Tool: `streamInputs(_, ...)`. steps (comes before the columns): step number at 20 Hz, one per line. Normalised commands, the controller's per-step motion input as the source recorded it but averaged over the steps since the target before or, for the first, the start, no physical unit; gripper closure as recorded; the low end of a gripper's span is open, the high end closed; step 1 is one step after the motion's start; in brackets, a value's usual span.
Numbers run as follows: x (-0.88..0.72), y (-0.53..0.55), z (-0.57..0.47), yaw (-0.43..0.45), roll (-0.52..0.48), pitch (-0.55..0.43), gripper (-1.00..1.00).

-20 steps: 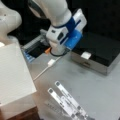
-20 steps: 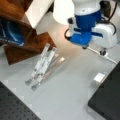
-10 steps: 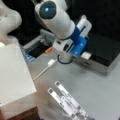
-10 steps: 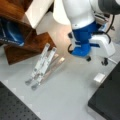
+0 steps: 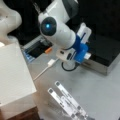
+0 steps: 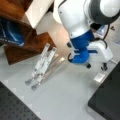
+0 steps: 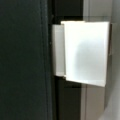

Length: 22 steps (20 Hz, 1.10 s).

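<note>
Shifted since the earlier frames: the arm is now sitting lower and nearer the black box, its wrist filling far more of both front views.

Gripper (image 6: 96,66): blue-and-white head hanging well above the worktop (image 6: 65,100), beside the black box; in a front view (image 5: 83,56) it is showing against that box's near edge. Its fingers are spread fully open.

White block (image 7: 85,52): filling the wrist view, lying against a dark band; nearest item to the gripper. In a front view the block (image 6: 99,77) is resting on the worktop just beside the box edge and below the gripper.

Black box (image 5: 105,53): occupying the worktop's far right side in a front view, metal rim facing the open surface; in a front view (image 6: 107,100) it is taking the bottom right corner.

White cable with plug (image 5: 50,63): trailing across the worktop toward a front view's left.

Folding metal stand (image 5: 66,100): lying flat near the bottom edge in a front view, well apart from the gripper; in a front view (image 6: 43,66) it is lying beside the wooden stack (image 6: 25,45).

White carton (image 5: 13,77): standing at the worktop's left edge.

Open room: bare worktop is lying between stand and gripper.
</note>
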Motion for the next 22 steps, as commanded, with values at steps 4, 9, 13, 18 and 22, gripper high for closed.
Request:
streamInputs(4, 0.16, -0.06, -0.10, 0.145, 0.274, 0.025, -1.00)
streamInputs(9, 0.16, -0.10, -0.15, 0.162, 0.341, -0.010, -1.00)
streamInputs(13, 0.18, -0.16, -0.14, 0.119, 0.366, -0.006, -1.00)
streamInputs(18, 0.20, -0.15, -0.09, 0.066, 0.335, 0.011, -1.00)
streamInputs(22, 0.21, -0.08, -0.05, 0.073, 0.291, 0.024, -1.00)
